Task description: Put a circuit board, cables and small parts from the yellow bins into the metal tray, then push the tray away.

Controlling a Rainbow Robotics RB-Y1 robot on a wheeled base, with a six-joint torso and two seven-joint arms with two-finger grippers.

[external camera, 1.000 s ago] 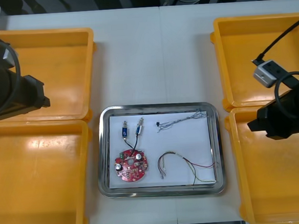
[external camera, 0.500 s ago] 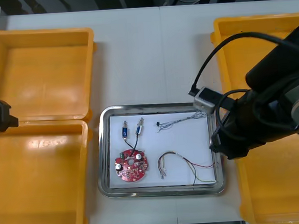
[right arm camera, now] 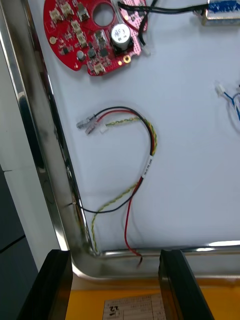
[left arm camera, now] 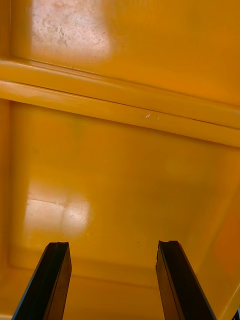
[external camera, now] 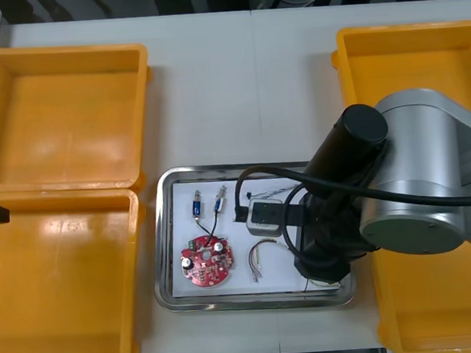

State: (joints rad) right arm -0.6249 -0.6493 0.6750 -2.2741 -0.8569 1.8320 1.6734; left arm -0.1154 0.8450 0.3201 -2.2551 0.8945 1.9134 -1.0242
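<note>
Above the tray (external camera: 163, 238) corner with right gripper (right arm camera: 114, 260) spread wide, empty, just beside the red-yellow cable (right arm camera: 150, 150); board (external camera: 207, 262) and parts (external camera: 197, 207) inside. Risk: snagging that cable, or skewing the tray with an off-centre push. Over a bin (external camera: 66, 293), left gripper (left arm camera: 112, 247) open, empty.

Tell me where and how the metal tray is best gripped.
Probably grip the metal tray by its rim, from above, one finger inside and one outside: it lies flat, so only that thin lip offers a hold. The open right gripper hangs over that rim, the open left gripper over a yellow bin.
</note>
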